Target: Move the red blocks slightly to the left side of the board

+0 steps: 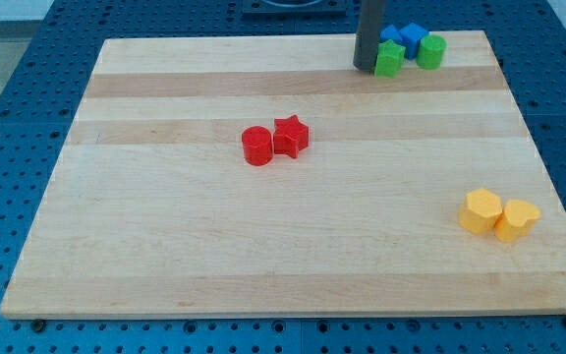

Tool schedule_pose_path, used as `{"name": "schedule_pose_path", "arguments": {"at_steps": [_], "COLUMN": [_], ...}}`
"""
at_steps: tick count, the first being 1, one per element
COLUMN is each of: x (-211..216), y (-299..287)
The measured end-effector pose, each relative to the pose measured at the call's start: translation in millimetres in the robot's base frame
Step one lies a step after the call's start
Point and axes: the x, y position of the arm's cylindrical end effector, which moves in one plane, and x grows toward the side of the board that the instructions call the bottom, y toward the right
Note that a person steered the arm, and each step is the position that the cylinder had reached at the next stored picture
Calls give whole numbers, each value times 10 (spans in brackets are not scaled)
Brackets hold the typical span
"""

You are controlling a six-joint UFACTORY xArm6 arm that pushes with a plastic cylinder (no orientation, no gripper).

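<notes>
Nearest the view's bottom, at about four o'clock from the centre of the pale wooden board (pixel 165 256), sit two yellow blocks touching each other: a yellow hexagon-like block (pixel 481 210) and, just to its right, a yellow heart-shaped block (pixel 517 219). They lie close to the board's right edge.

Further up, slightly toward ten o'clock of the board's centre, are the task's pieces: a red cylinder block (pixel 256 146) and a red star-shaped block (pixel 290 136), pressed side by side, the star at the cylinder's three o'clock. They stand well apart from every other block.

Farthest away, near the board's top edge at roughly one o'clock, is a tight cluster: a green star-like block (pixel 390 59) in front, a green cylinder block (pixel 431 51) to its right, and behind them two blue blocks (pixel 408 37) whose shapes are partly hidden.

The dark straight rod comes down at the cluster's nine o'clock side; my tip (pixel 365 68) rests on the board just beside the green star-like block, seemingly touching it, and far from the red pair. The arm carries no fingers, only this rod, so nothing is clamped.

Around the board lies a blue perforated table surface (pixel 8 118).
</notes>
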Motion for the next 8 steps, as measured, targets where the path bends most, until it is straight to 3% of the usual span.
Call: {"name": "schedule_pose_path", "arguments": {"at_steps": [2,5,6,7,8], "x": [581,636,872,1221,1540], "y": [179,366,366,319,-118]}}
